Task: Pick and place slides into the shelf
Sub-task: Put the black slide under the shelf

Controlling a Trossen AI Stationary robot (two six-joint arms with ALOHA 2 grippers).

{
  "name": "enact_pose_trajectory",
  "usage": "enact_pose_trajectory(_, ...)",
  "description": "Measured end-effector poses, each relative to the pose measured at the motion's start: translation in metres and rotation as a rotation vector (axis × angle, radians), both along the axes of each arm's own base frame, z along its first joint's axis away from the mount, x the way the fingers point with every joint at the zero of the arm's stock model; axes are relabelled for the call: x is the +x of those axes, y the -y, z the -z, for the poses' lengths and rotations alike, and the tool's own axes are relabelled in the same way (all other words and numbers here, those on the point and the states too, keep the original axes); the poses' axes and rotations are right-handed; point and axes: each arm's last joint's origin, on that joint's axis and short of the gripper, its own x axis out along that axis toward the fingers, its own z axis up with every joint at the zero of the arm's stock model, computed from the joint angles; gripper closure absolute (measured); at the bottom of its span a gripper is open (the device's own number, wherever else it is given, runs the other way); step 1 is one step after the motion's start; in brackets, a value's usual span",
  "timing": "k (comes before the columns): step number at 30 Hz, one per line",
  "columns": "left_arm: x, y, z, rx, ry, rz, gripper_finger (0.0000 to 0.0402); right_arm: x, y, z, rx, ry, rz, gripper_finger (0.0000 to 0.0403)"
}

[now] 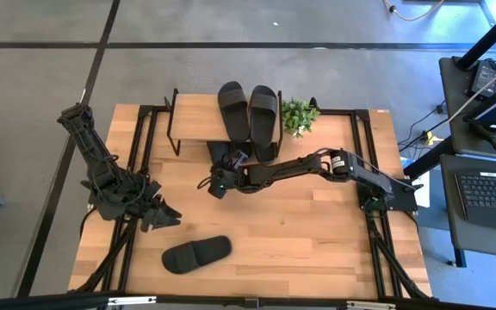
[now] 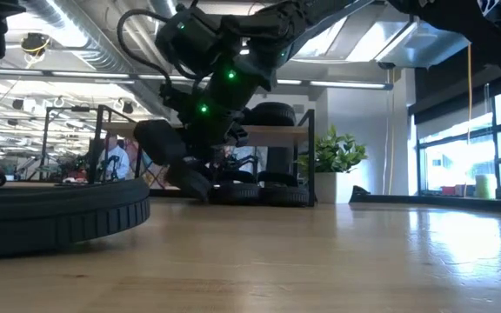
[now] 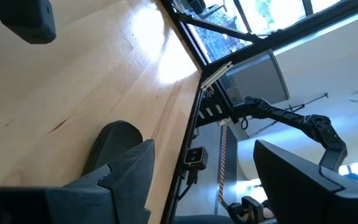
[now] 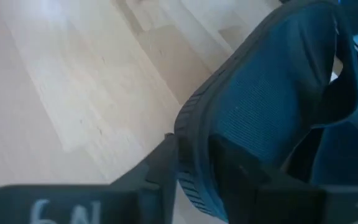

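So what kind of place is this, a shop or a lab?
Probably a robotics lab or workshop: two robot arms share a wooden table, a laptop sits beside it, and ceiling ducts run over workbenches behind.

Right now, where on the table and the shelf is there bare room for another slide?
The shelf top is bare left of the two slides on it. Bare table spans right of the lone slide. It is crowded in front of the shelf, around the right hand.
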Motion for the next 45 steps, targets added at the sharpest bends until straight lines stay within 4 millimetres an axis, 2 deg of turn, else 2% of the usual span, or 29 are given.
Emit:
enact_pose_trajectory(5,0.0,0.0,0.0,0.0,0.0,0.001,0.0138,0.001,0.005,-0.001,0.013,0.028,0.016,0.0275)
enact_pose_trajectory(16,0.0,0.0,0.0,-0.001,-0.001,0.003,0.0138,0.002,0.004,-0.004,0.029,0.036,0.0,0.025)
enact_pose_trajectory(19,0.0,0.0,0.0,0.001,-0.002,0.003,0.0138,0.002,-0.003,-0.018,0.033,0.038,-0.035,0.0248)
enact_pose_trajectory(25,0.002,-0.001,0.001,0.083,0.015,-0.004,0.0138,-0.01,-0.036,-0.074,0.077,-0.025,-0.301,0.0247)
enact_pose_trajectory(31,0.014,-0.007,0.005,0.158,-0.004,-0.086,0.0138,-0.035,-0.048,-0.118,0.154,-0.076,-0.495,0.0247)
enact_pose_trajectory(36,0.027,-0.012,0.013,0.2,-0.049,-0.164,0.0138,-0.066,-0.054,-0.127,0.155,-0.098,-0.547,0.0247)
enact_pose_trajectory(45,0.056,-0.026,0.024,0.204,-0.124,-0.256,0.0138,-0.162,-0.049,-0.14,0.159,0.088,-0.557,0.0247)
